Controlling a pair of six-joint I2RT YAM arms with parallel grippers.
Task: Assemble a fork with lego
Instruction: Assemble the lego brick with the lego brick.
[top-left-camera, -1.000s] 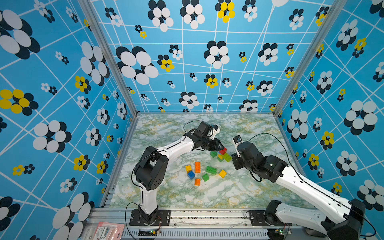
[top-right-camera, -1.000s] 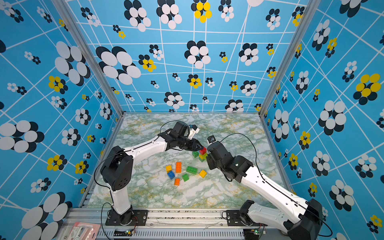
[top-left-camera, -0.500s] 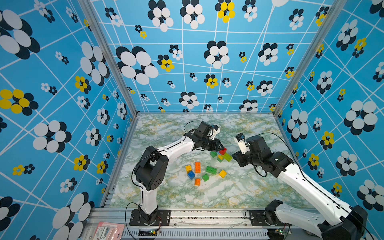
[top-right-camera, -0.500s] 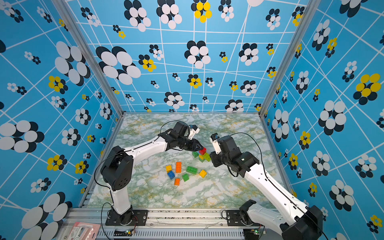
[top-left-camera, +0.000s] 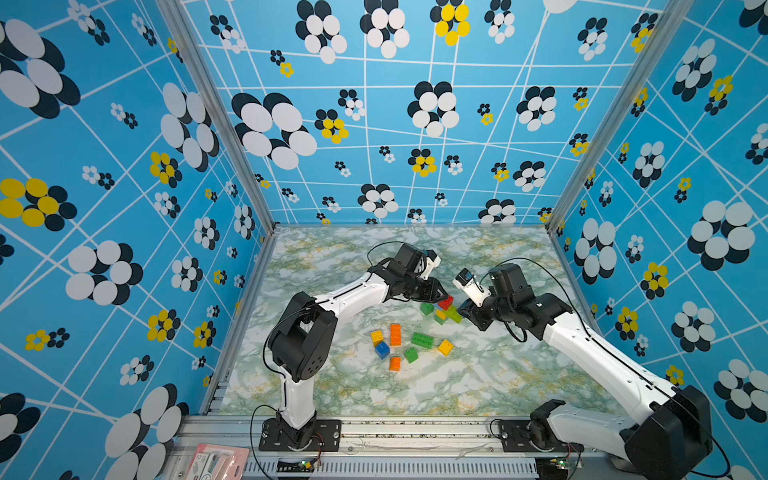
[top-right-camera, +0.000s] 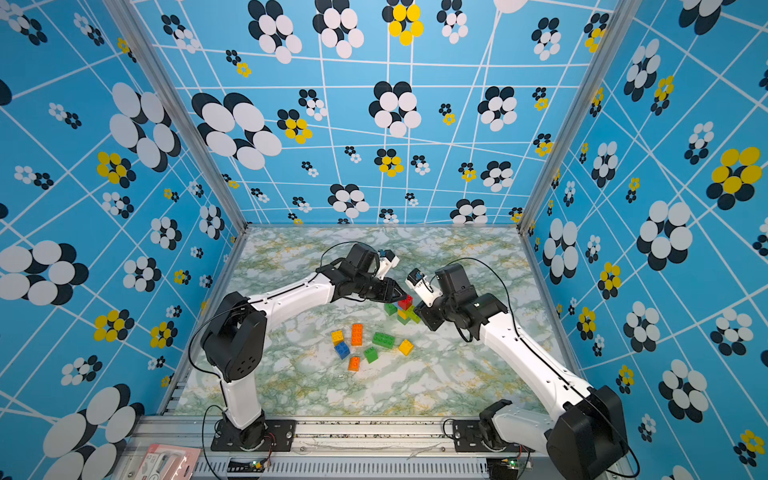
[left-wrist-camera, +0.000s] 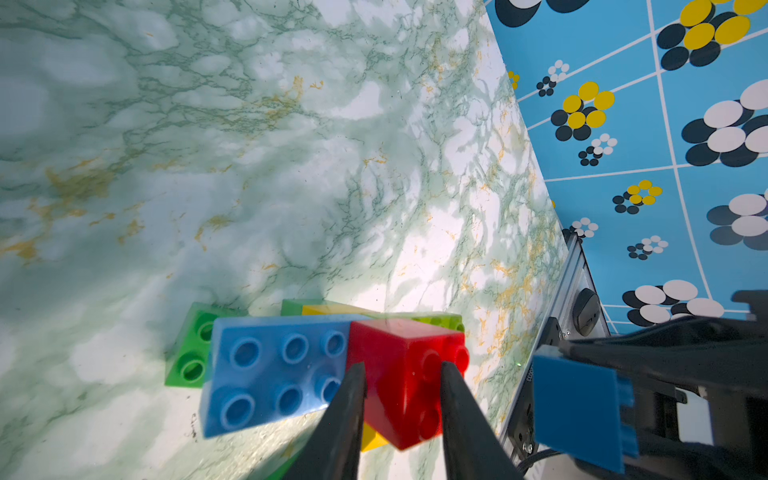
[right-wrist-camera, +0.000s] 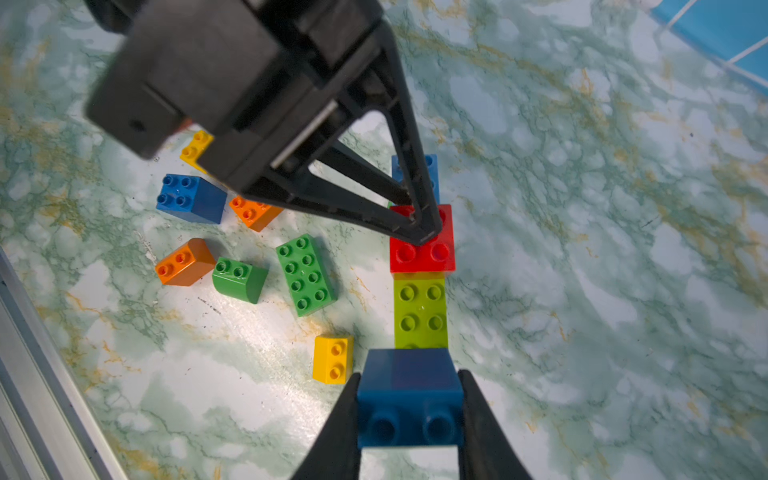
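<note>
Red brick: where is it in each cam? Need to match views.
In a top view: red brick just below centre, at the left hand's tips.
In a top view: same spot.
Left wrist: low centre, between the two fingers.
Right wrist: centre, in the brick row.
Shared landmark: lime brick beside it.

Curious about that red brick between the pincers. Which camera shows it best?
The left wrist view: the red brick fills the foreground, held by the left gripper. The right wrist view shows the brick studs-up, partly under that gripper; in both top views it is a speck.
</note>
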